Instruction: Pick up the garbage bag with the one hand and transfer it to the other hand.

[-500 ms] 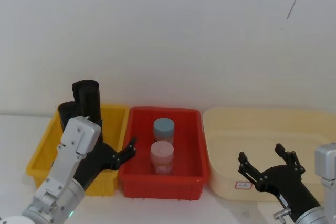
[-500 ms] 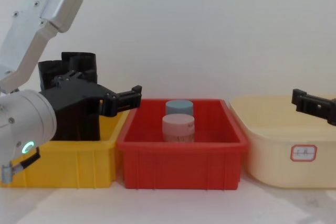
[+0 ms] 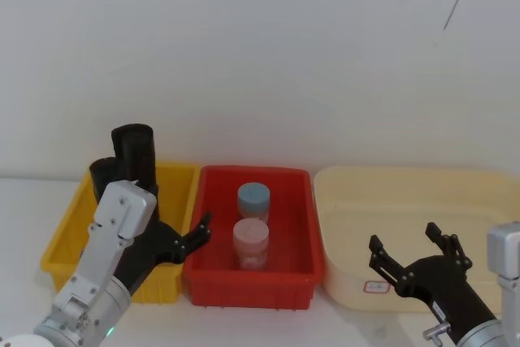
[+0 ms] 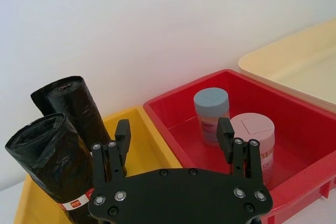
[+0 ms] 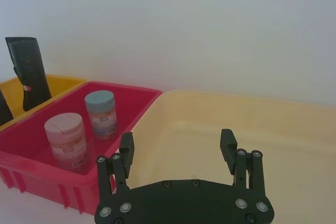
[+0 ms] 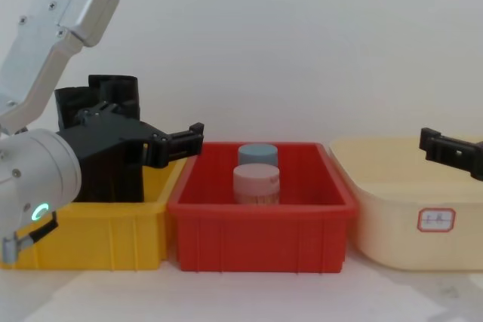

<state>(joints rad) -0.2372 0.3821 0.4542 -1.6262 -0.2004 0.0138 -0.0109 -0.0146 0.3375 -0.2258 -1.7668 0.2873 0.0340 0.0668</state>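
Hovering by the yellow bin (image 3: 63,237), the left gripper (image 4: 173,134) is holding its fingers apart near the garbage bag (image 3: 134,150) (one of two upright rolls standing inside); the right gripper (image 3: 404,238) is hanging open-fingered by the cream tub (image 3: 406,175)

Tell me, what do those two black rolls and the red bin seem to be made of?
The black rolls look like thin plastic film wound tight: crinkled, spiralled ends and a dull sheen. The red bin looks like hard moulded plastic: smooth, slightly glossy walls and a thick, even rim.
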